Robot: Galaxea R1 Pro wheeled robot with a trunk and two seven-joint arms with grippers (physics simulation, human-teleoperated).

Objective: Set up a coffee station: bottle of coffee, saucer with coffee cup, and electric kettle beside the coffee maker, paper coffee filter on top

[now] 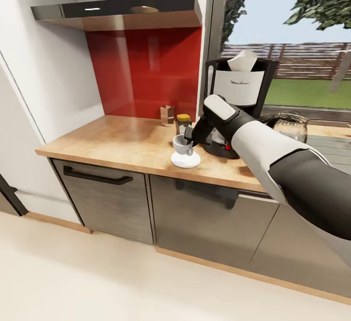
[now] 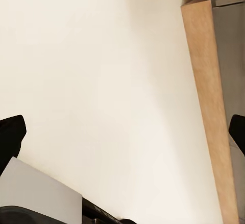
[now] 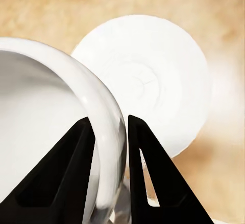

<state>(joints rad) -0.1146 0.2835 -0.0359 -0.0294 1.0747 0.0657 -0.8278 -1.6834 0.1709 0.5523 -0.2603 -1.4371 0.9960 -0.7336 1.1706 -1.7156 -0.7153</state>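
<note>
The rim of the white ceramic coffee cup (image 3: 61,132) is pinched between the black fingers of the right gripper (image 3: 108,132), a grip seen close in the right wrist view. The cup is seen over the round white saucer (image 1: 185,160) on the wooden countertop (image 1: 131,143), before the black coffee maker (image 1: 239,87) topped with a white paper filter (image 1: 242,60). The left gripper (image 2: 122,132) is shown spread wide over pale floor (image 2: 102,70), holding nothing.

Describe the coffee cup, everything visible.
The coffee cup is a small, glossy white cup, ceramic by its look, open at the top and showing nothing inside. It stands roughly upright over the white saucer on the wooden countertop, just left of the black coffee maker. The right hand pinches its rim, one finger inside the wall and one outside. Whether its base already rests on the saucer cannot be told. A small handle is visible.
</note>
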